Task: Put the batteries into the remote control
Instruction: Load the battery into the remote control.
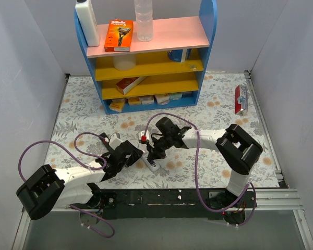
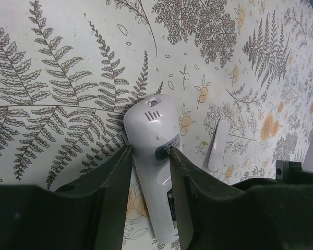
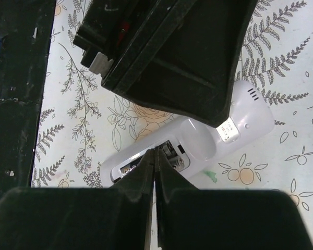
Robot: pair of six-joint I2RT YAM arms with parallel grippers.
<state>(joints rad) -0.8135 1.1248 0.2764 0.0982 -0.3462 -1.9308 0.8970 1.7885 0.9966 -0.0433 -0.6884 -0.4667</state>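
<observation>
The left gripper (image 2: 149, 152) is clamping the white remote control (image 2: 148, 117). Its 2 dark fingers (image 2: 115, 182) are pressing on the 2 long sides of the body in the lower middle of the left wrist view. The remote's rounded, slotted end is sticking out past the tips toward the centre of the frame.

The right gripper (image 3: 155, 156) is closed, its 2 fingers (image 3: 168, 180) meeting along a thin line with nothing showing between them. Its tips are hanging at the open battery compartment (image 3: 173, 155) in the lower middle of the right wrist view; whether they are touching it I cannot tell. Metal is glinting inside the compartment, but whether any of the batteries is sitting there I cannot tell.

The remote is lying back side up on the fern-and-flower tablecloth (image 2: 52, 62). In the top view it is sitting in the lower middle of the frame, where the 2 arms are meeting. A slim white strip (image 2: 217, 146) is lying on the cloth just right of the remote in the left wrist view, apart from it.

At the top centre of the top view, well apart from the grippers, a blue shelf unit (image 1: 86, 49) is standing with an orange razor pack (image 1: 118, 35) on its pink top board.
</observation>
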